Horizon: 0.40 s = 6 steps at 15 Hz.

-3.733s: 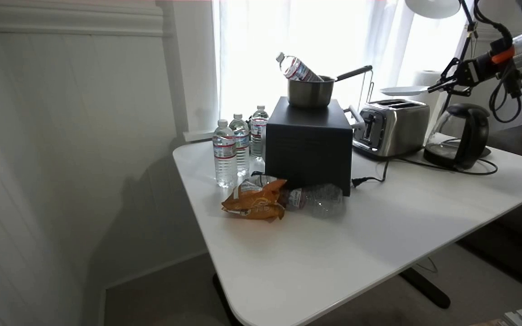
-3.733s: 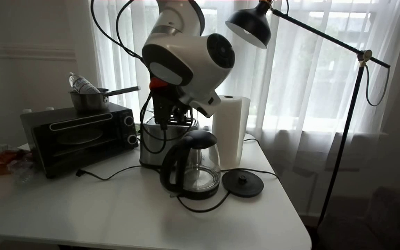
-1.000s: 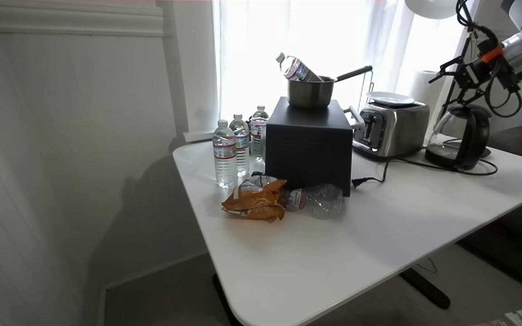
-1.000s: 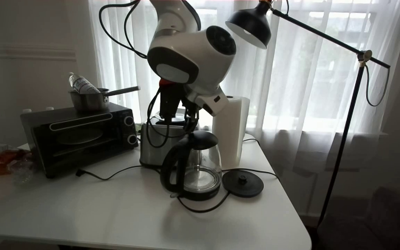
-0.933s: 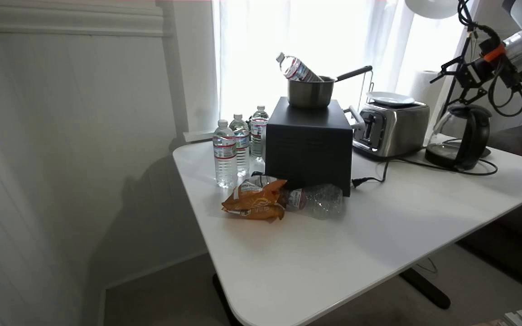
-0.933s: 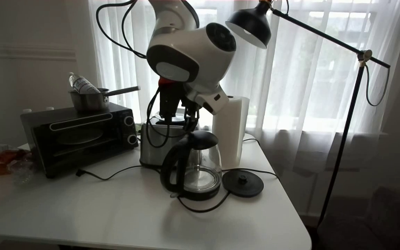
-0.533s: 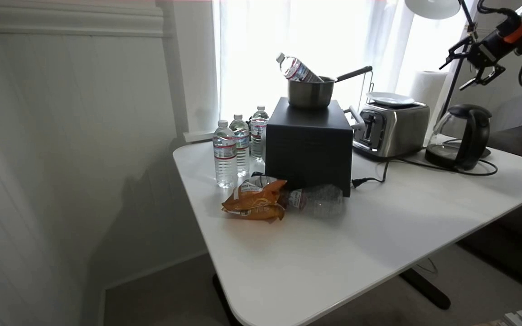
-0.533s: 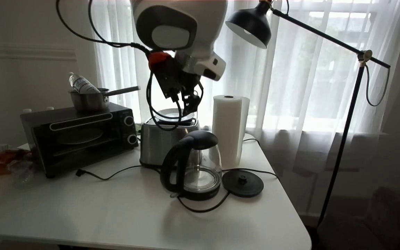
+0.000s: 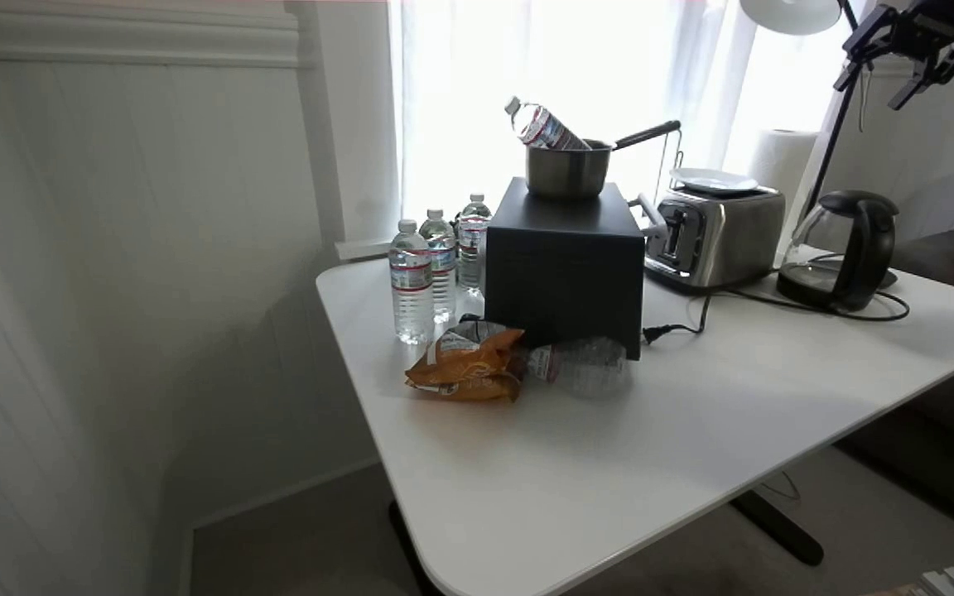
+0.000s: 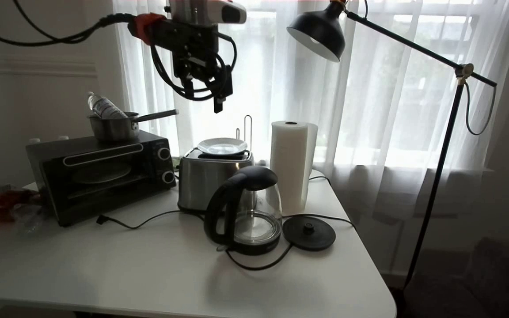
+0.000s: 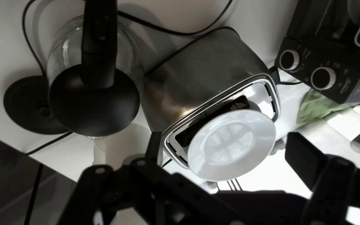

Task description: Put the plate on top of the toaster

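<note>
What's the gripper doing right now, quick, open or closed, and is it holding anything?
Gripper: open, holding nothing, its fingers apart in the air above the plate, which rests on top of the toaster.

The plate point(image 11: 231, 145) and tabletop point(image 10: 148, 274) are coloured white, the toaster point(image 10: 206, 183) silver, the end effector point(image 9: 868, 96) black, the bag point(image 9: 469, 368) orange; the bottle labels point(image 9: 410, 269) are striped with red.

Black tool point(image 9: 868, 95), red band point(image 10: 147, 26), looping black cables point(image 10: 115, 19), silver wrist point(image 10: 189, 11)
</note>
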Tool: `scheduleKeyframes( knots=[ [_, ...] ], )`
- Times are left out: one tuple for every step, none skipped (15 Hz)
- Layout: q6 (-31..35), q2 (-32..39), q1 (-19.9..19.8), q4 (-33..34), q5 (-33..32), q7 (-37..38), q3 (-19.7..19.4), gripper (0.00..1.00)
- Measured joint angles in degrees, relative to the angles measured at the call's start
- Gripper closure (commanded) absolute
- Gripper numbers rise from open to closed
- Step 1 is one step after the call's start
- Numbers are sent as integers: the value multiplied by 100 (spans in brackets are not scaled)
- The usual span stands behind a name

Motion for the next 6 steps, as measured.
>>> scheduleKeyframes(
  knots=[
    [70,-201,2,-150,-269,22,90,0],
    [186,-421,5,-347,-512,25,167,0],
    [364,-663,7,-587,-722,21,219,0],
    [405,-803,22,-726,-753,25,225,0],
    [401,-830,33,-737,-753,25,215,0],
    [401,-807,35,-720,-753,25,202,0]
  ],
)
